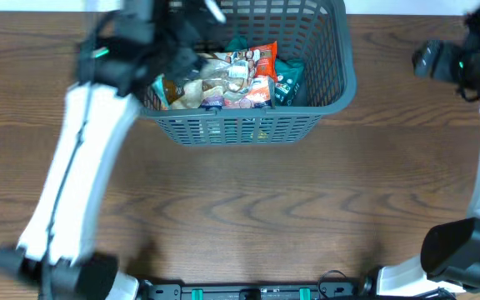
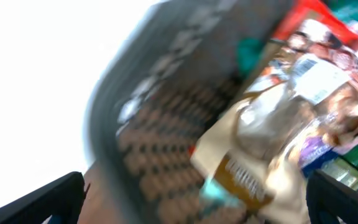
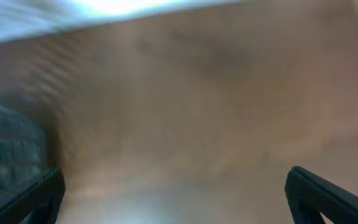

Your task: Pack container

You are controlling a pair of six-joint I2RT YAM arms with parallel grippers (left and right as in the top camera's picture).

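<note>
The container [image 1: 248,129], a large dark grey plastic basket with slotted sides, stands at the far middle of the brown wooden surface [image 1: 248,217], its long axis running left to right. Colourful food packets [image 1: 232,79] lie inside it. The left pincer [image 2: 194,180] hangs directly above its left part, jaws wide apart and gripping nothing. The right pincer [image 3: 174,174], also wide open, is well to the right, so the left arm is nearer.
</note>
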